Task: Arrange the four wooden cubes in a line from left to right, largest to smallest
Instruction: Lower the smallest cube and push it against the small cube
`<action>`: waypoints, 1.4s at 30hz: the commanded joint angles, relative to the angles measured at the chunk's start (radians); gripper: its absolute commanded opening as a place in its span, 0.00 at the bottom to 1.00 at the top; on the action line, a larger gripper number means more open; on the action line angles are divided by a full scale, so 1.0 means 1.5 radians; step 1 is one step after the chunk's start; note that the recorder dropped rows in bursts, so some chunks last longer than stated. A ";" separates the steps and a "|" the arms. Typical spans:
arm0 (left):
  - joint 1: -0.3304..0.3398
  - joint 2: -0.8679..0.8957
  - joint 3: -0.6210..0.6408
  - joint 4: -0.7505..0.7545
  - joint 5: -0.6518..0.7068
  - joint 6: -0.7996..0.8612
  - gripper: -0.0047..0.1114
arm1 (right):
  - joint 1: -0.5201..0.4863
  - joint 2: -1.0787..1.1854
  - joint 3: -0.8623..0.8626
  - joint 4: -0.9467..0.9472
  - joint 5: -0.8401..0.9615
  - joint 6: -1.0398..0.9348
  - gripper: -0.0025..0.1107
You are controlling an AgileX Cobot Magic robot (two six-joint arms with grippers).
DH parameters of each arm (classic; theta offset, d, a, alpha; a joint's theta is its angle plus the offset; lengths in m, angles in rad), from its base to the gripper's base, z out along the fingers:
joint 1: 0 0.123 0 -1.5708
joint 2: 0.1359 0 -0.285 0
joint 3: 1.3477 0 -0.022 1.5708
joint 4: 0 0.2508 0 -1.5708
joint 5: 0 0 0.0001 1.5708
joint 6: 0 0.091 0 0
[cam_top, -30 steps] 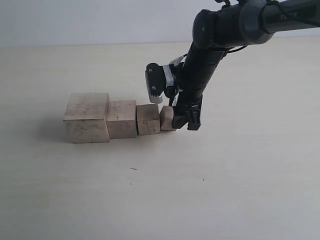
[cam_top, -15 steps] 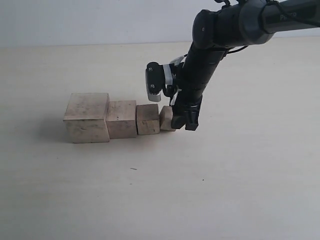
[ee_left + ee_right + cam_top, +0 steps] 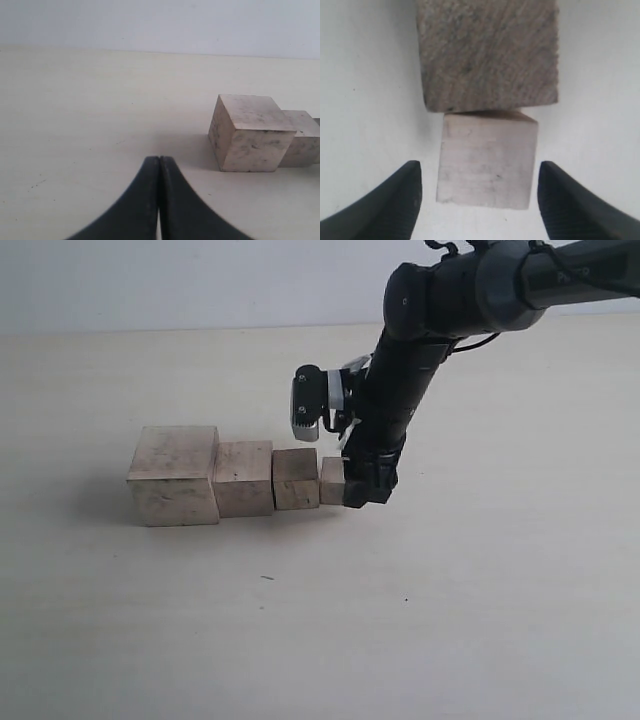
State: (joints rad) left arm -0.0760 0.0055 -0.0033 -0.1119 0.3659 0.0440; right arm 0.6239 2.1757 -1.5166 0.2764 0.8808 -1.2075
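Since the four pale unpainted wooden cubes (image 3: 258,480) stand in one row on the cream desk (image 3: 300,640) — largest cube (image 3: 175,475) at the left, then second cube (image 3: 243,472), third cube (image 3: 296,478), and smallest cube (image 3: 332,481) touching it at the right end — the step in hand looks like releasing the last piece. The right jaws straddle the smallest cube, parted wider than it and gripping nothing, while the left jaws are pressed shut and empty; next calls for a straight lift clear without nudging the line
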 commanded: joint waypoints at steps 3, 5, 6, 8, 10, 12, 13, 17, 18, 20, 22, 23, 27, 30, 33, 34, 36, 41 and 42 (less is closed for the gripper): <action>-0.005 -0.004 0.002 -0.001 -0.008 0.002 0.04 | 0.003 -0.035 0.000 -0.091 0.017 0.086 0.58; -0.005 -0.004 0.002 -0.001 -0.008 0.002 0.04 | 0.003 -0.036 0.000 -0.136 0.021 0.120 0.58; -0.005 -0.004 0.002 -0.001 -0.008 0.002 0.04 | 0.003 -0.036 0.000 -0.156 0.021 0.135 0.58; -0.005 -0.004 0.002 -0.001 -0.008 0.002 0.04 | 0.003 -0.036 0.000 -0.169 0.013 0.149 0.58; -0.005 -0.004 0.002 -0.001 -0.008 0.002 0.04 | 0.003 -0.035 0.000 -0.169 -0.011 0.155 0.58; -0.005 -0.004 0.002 -0.001 -0.008 0.002 0.04 | 0.003 -0.031 0.000 -0.167 -0.030 0.168 0.58; -0.005 -0.004 0.002 -0.001 -0.008 0.002 0.04 | 0.003 -0.028 0.000 -0.167 -0.036 0.172 0.58; -0.005 -0.004 0.002 -0.001 -0.008 0.002 0.04 | 0.003 -0.016 0.000 -0.167 -0.048 0.178 0.58; -0.005 -0.004 0.002 -0.001 -0.008 0.002 0.04 | 0.003 -0.012 0.000 -0.167 -0.048 0.178 0.58; -0.005 -0.004 0.002 -0.001 -0.008 0.002 0.04 | 0.003 -0.005 0.000 -0.167 -0.057 0.178 0.58; -0.005 -0.004 0.002 -0.001 -0.008 0.002 0.04 | 0.003 0.002 0.000 -0.167 -0.064 0.181 0.58; -0.005 -0.004 0.002 -0.001 -0.008 0.002 0.04 | 0.003 0.005 0.000 -0.167 -0.064 0.182 0.58; -0.005 -0.004 0.002 -0.001 -0.008 0.002 0.04 | 0.003 0.005 0.000 -0.162 -0.075 0.182 0.58; -0.005 -0.004 0.002 -0.001 -0.008 0.002 0.04 | 0.003 0.005 0.000 -0.148 -0.078 0.182 0.58; -0.005 -0.004 0.002 -0.001 -0.008 0.002 0.04 | 0.003 0.005 0.000 -0.124 -0.079 0.182 0.58; -0.005 -0.004 0.002 -0.001 -0.008 0.002 0.04 | 0.003 0.005 0.000 -0.118 -0.079 0.182 0.58; -0.005 -0.004 0.002 -0.001 -0.008 0.002 0.04 | 0.003 0.005 0.000 -0.114 -0.079 0.182 0.58; -0.005 -0.004 0.002 -0.001 -0.008 0.002 0.04 | 0.003 0.005 0.000 -0.114 -0.086 0.182 0.58; -0.005 -0.004 0.002 -0.001 -0.008 0.002 0.04 | 0.003 0.005 0.000 -0.114 -0.086 0.182 0.58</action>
State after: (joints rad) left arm -0.0760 0.0055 -0.0033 -0.1119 0.3659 0.0440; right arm 0.6239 2.1842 -1.5166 0.0952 0.7636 -0.9384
